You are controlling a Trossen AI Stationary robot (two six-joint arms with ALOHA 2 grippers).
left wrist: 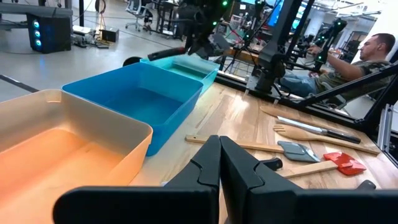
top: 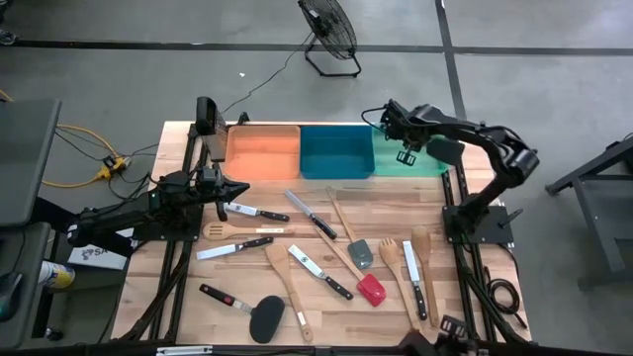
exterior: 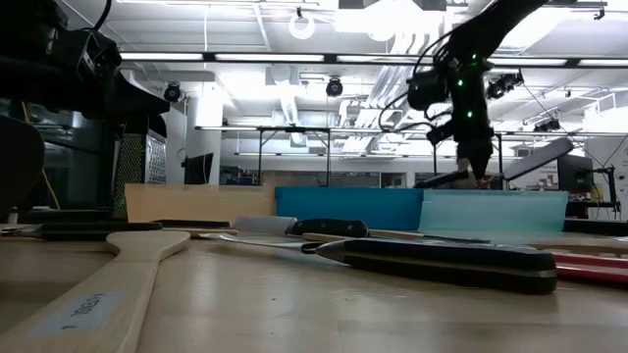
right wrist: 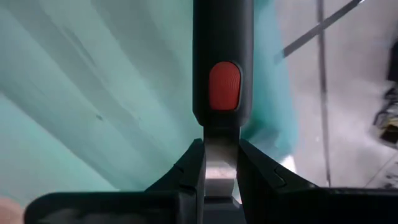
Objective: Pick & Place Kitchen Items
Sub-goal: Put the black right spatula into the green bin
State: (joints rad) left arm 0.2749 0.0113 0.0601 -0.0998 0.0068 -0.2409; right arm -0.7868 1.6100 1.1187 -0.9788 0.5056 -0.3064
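Observation:
My right gripper (top: 404, 144) (right wrist: 221, 149) hovers over the green bin (top: 420, 164) at the table's far right, shut on a utensil whose black handle (right wrist: 224, 62) carries a red oval mark. In the low view that utensil (exterior: 446, 179) slants out below the gripper (exterior: 478, 157), above the bin. My left gripper (top: 240, 188) (left wrist: 221, 146) is shut and empty, above the table's left part near a black-handled knife (top: 252, 212). Knives, wooden spoons and spatulas lie flat on the table, among them a red-headed turner (top: 369, 288) and a grey-headed one (top: 360, 253). My right gripper pinches the utensil between its two fingers on the steel part (right wrist: 221, 167) just behind the black handle. The fingers lie across the utensil, and its handle points away from them. The utensil is lifted clear, over the green bin's inside (right wrist: 93, 93).
Orange bin (top: 262, 151), blue bin (top: 336, 150) and green bin stand side by side along the far edge. A black spatula head (top: 267, 318) lies near the front edge. A floor fan (top: 329, 35) stands beyond the table. A seated person (left wrist: 367, 56) shows beyond the table's right side.

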